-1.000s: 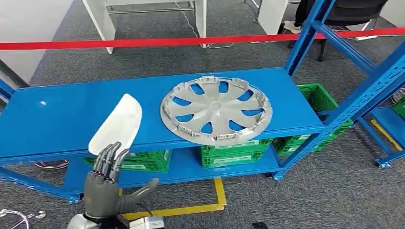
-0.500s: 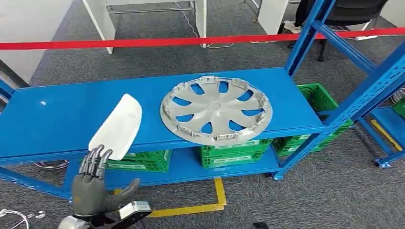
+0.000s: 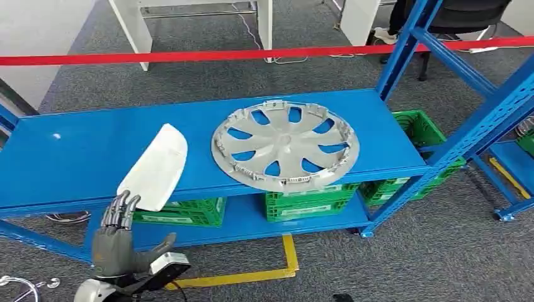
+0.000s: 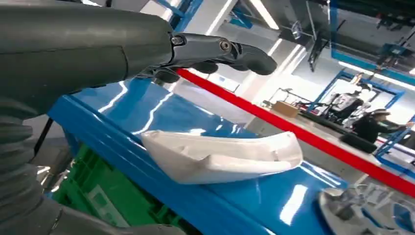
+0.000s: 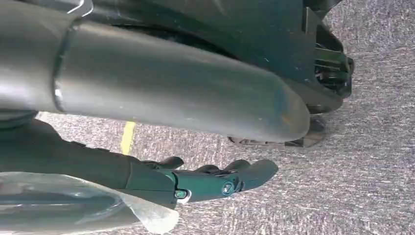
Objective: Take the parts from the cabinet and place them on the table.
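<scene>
Blue shelf carries the white part at its near left edge and the silver hubcap right of it. Our left hand hovers near the white part, fingers spread, holding nothing. Our right hand hangs over grey carpet, fingers apart and empty.

Two loose parts lie on one blue shelf: one white curved panel just beyond the left hand, and one silver wheel cover farther off to that hand's right. Below the shelf sit stacks of green crates. One red barrier tape runs behind.
</scene>
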`<state>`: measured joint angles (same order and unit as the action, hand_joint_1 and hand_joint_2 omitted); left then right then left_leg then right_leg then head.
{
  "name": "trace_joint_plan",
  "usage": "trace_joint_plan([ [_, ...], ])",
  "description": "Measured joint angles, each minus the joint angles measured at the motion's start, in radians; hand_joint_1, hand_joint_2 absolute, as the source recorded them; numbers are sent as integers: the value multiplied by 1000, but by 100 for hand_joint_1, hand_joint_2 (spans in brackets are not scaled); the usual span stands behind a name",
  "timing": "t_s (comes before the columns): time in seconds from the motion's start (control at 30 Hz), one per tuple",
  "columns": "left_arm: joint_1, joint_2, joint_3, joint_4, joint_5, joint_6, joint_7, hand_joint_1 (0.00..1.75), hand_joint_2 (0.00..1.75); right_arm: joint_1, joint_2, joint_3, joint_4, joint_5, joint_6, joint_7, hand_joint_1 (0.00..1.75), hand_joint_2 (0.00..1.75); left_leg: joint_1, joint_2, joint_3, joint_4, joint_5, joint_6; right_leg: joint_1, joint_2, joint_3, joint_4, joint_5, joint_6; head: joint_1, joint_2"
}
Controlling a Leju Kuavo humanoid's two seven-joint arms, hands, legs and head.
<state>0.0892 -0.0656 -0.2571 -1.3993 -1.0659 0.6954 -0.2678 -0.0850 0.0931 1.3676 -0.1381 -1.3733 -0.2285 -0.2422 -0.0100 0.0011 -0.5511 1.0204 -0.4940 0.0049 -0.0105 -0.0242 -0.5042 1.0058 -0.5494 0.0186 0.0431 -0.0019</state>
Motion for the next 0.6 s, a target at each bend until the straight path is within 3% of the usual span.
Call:
trace_joint_plan([
  [0.4, -125, -2, 3, 148, 38, -4, 10, 0, 175, -1, -8, 22, 0, 14, 4, 5, 0, 0, 0, 0, 0, 0, 0, 0, 0, 0, 0, 0, 0, 0, 0, 0],
  [0.6, -158, -2, 2, 180, 40, -5, 25, 0, 175, 0, -31, 31, 1, 27, 43, 5, 0, 0, 0, 0, 0, 0, 0, 0, 0, 0, 0, 0, 0, 0, 0, 0],
])
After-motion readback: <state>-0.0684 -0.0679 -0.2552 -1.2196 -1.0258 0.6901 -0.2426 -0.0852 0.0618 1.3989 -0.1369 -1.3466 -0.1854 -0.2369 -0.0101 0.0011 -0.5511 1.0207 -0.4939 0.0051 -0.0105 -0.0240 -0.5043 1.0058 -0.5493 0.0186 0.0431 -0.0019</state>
